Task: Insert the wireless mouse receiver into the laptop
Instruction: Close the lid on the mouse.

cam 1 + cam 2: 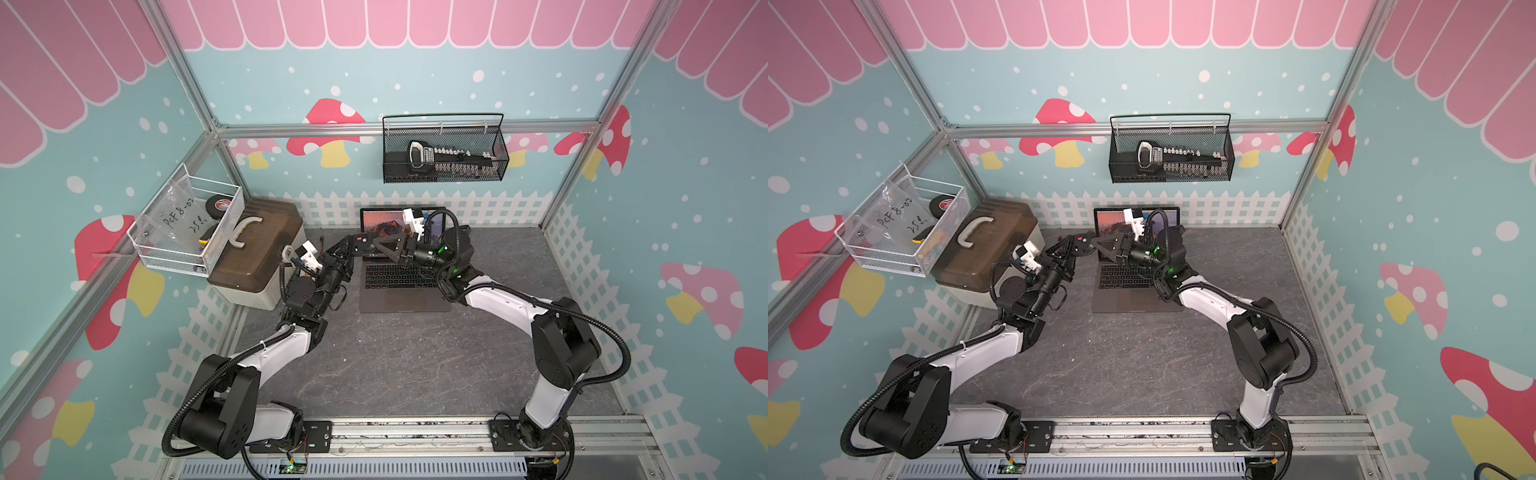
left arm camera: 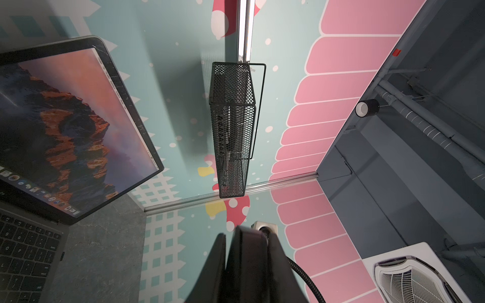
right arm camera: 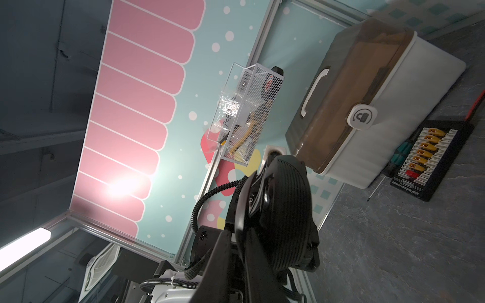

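Observation:
The laptop [image 1: 374, 301] [image 1: 1113, 303] stands open at the back of the table, its screen [image 2: 65, 126] showing an orange mountain. Above its left rear corner both grippers meet tip to tip. My left gripper [image 1: 365, 243] [image 2: 246, 236] is shut on the black wireless mouse [image 2: 246, 254] [image 3: 286, 210], held on edge. My right gripper [image 1: 379, 244] [image 3: 237, 230] reaches in from the other side. Its jaws stand a sliver apart around the thin edge of a black curved shell piece [image 3: 245, 194] lifted off the mouse; I cannot tell whether they pinch it. The wireless mouse receiver is hidden.
A brown-lidded white box [image 1: 257, 257] sits left of the laptop, with a black case of screwdriver bits and a screwdriver [image 3: 388, 170] beside it. A white wire basket [image 1: 187, 224] hangs on the left wall. A black mesh basket [image 1: 444, 153] hangs on the back wall.

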`<state>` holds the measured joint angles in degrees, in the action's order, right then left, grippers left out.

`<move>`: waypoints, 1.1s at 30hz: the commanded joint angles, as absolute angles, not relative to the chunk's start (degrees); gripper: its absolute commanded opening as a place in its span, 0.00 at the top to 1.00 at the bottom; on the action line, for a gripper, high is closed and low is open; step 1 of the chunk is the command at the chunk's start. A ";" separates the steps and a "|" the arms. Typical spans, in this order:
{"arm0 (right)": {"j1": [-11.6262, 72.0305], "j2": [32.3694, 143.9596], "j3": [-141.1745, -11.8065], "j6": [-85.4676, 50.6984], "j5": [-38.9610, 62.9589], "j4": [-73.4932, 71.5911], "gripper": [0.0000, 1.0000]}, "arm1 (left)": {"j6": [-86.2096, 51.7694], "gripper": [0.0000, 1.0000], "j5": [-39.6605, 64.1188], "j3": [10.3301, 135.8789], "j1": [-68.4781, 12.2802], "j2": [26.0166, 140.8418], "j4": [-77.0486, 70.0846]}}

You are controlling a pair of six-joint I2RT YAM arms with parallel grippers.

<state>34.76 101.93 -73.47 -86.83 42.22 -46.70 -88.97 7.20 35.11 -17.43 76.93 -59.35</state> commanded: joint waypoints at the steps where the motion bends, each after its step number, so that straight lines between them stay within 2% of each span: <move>1: 34.55 101.34 -73.36 -86.33 41.56 -46.41 0.84 | -90.09 1.00 6.54 35.03 -17.40 75.32 -61.15; 8: 34.62 100.76 -73.54 -84.08 40.88 -42.90 0.83 | -90.04 1.00 6.68 35.01 -17.40 75.32 -60.91; 22: 35.18 97.83 -78.93 -68.36 37.90 -18.83 0.79 | -89.82 1.00 6.92 35.27 -17.40 75.94 -60.47; 33: 35.51 97.92 -83.63 -62.22 35.80 -8.77 0.76 | -89.82 1.00 7.36 35.33 -17.44 76.11 -60.29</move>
<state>35.09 98.70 -82.43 -65.32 37.82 -14.96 -88.71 6.68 35.11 -17.32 76.93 -56.36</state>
